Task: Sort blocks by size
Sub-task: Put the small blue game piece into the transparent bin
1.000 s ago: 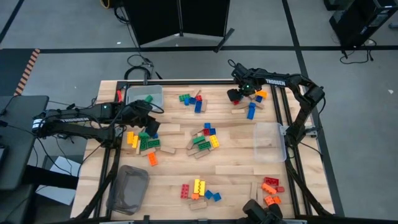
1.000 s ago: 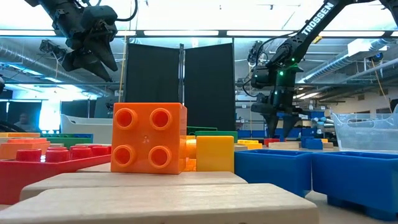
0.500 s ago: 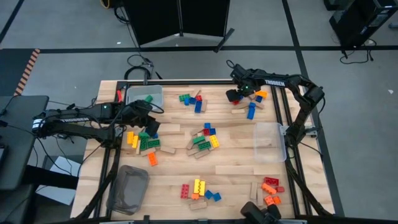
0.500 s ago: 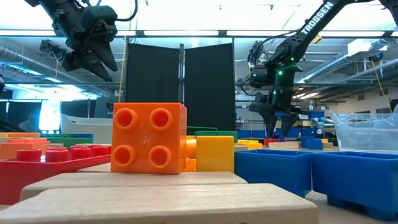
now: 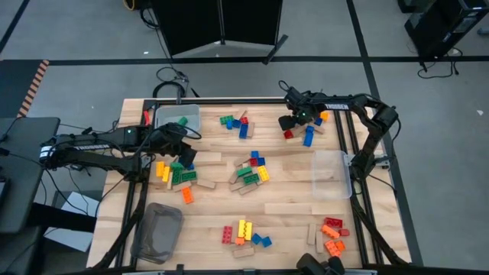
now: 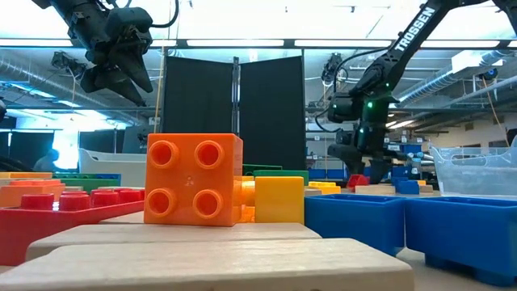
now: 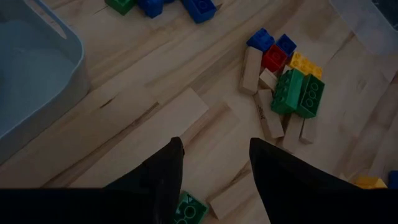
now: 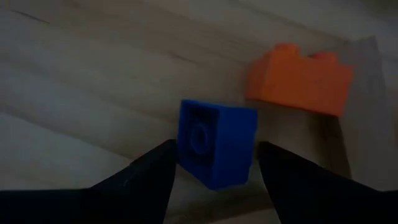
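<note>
Low view: right arm (image 6: 408,34) reads "TROSSEN"; both end effectors spread apart, empty.

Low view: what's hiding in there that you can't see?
- What lies farther back: behind the orange block and blue blocks up close.
- Clear bin: cut off by the right edge.
- Red block below the right gripper: too far and small to count studs.
</note>
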Controlling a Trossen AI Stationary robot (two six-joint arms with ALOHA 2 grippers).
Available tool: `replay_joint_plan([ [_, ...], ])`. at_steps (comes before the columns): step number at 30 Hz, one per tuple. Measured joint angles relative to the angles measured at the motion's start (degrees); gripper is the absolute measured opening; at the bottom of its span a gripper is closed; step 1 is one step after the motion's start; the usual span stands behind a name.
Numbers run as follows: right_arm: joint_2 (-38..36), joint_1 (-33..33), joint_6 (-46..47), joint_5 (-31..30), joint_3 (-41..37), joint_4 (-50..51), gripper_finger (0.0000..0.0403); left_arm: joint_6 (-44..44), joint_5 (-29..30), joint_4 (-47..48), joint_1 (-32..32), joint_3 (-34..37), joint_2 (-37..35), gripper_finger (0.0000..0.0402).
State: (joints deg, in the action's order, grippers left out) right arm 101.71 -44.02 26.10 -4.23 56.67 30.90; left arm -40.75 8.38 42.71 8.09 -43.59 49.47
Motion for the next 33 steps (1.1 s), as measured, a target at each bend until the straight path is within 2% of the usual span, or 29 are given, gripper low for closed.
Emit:
replay_joint_plan([
  [16,-0.15,0.06,-0.3,-0.28,-1.23,-2.15,0.0241,-0.45,0.0,-0.02,-0.01,0.0,0.0,0.0193],
  [33,-0.04,0.1,1.32,-0.42,-1.23,-2.63,0.0264,-0.48,-0.02,-0.04,0.01,0.0,0.0,0.0193],
])
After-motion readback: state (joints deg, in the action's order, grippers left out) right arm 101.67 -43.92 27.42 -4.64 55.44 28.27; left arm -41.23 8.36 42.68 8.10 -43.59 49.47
